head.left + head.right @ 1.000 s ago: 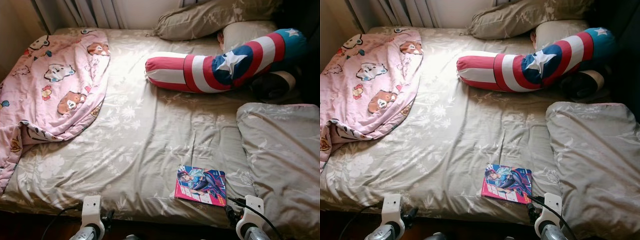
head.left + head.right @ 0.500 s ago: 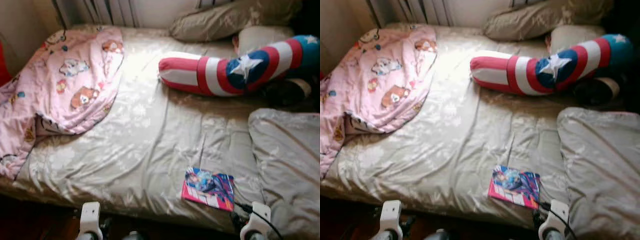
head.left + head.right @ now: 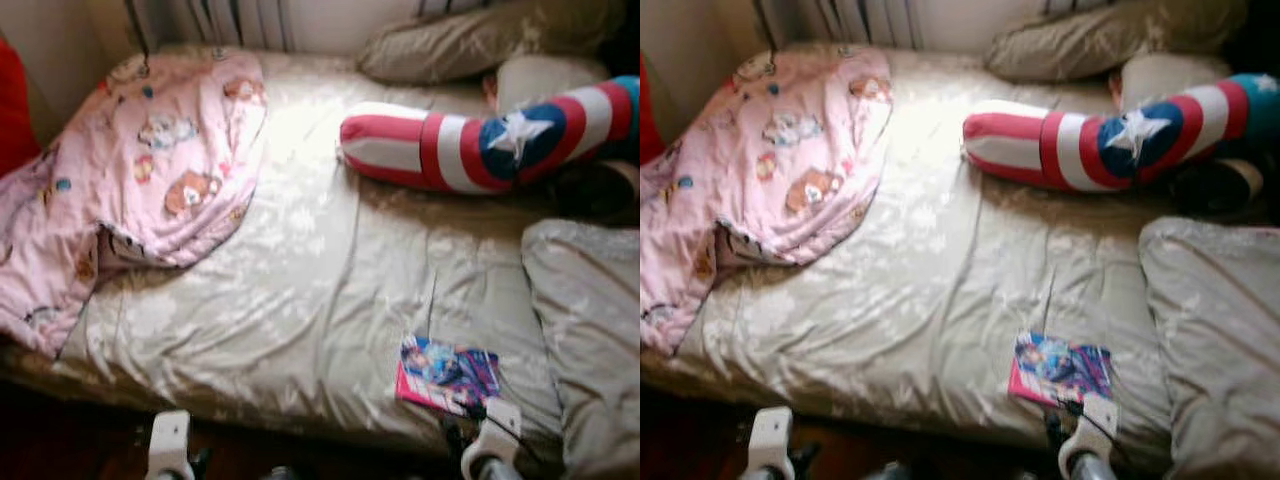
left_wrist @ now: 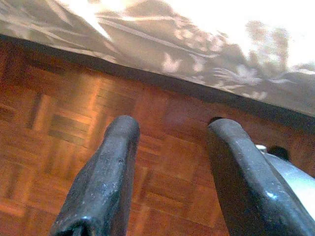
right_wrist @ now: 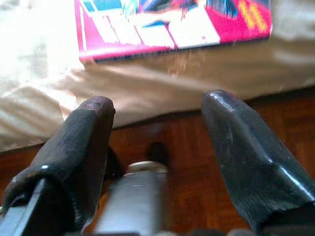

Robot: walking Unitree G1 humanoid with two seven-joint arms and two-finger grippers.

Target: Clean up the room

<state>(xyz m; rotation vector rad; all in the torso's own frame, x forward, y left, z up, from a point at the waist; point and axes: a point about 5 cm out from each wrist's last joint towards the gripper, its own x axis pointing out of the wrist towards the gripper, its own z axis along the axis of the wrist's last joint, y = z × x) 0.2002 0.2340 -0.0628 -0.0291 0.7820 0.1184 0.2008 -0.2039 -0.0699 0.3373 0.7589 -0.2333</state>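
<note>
Bedroom setting: a bed (image 3: 300, 260) covered with a beige floral sheet occupies the head views, with parquet floor (image 4: 59, 137) below its near edge. All positions below are given relative to the bed.

Items on the bed:
- A comic book (image 3: 447, 373) with a pink-and-blue cover lies flat near the bed's near edge, toward the robot's right.
- A pink cartoon-print blanket (image 3: 140, 190) is bunched over the bed's left portion and hangs over its left edge.
- A long red, white and blue bolster with a star (image 3: 480, 150) lies across the bed's far right portion.
- Beige pillows (image 3: 480, 40) sit at the bed's far edge. A beige quilt (image 3: 590, 330) is heaped on the bed's right side.

Tool state:
- The right tool (image 5: 155, 123) hangs just below the bed's near edge, fingers spread with nothing between them. In the right wrist view the comic book (image 5: 172, 24) lies directly ahead on the sheet.
- The left tool (image 4: 167, 167) is low beside the bed's near edge over the floor, fingers spread and empty.

Step in hand, as judged: approach and alignment toward the comic book; no grasp has begun.

Next move, as judged: raise the right tool above the mattress edge, advance it to the book's near edge, and close on the cover. The book lies flat on soft sheet, so one finger will likely need to slide under its edge.
</note>
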